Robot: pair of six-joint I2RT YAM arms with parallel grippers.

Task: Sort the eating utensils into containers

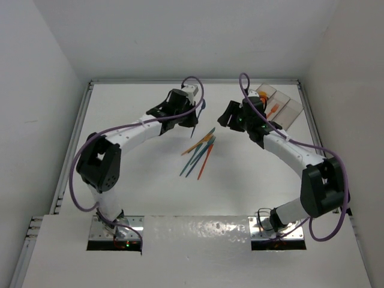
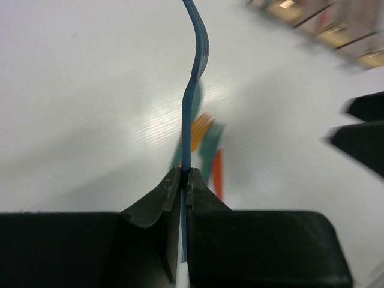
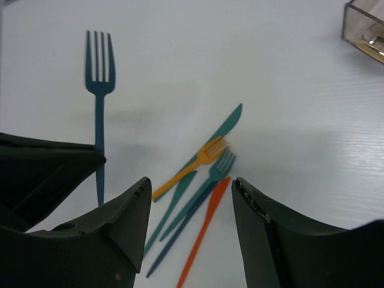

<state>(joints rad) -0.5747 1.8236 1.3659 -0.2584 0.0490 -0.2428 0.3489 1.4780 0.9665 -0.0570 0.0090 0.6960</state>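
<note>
The left tool [image 2: 185, 179] is clamped on the handle of a blue fork [image 2: 192, 114], lifted clear of the counter [image 1: 150, 174], likely for carrying to a bin; the loose utensils [image 1: 200, 153] lie crossed in a heap mid-counter, unsorted; the right tool [image 3: 191, 189] hangs near them, jaws apart and empty, seemingly coming to take the fork from the left one; the containers [image 1: 292, 111] sit far right, an orange piece [image 1: 273, 109] inside.

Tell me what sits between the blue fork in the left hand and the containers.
The right hand, jaws open, sits between the blue fork and the containers, seen in the top view.
</note>
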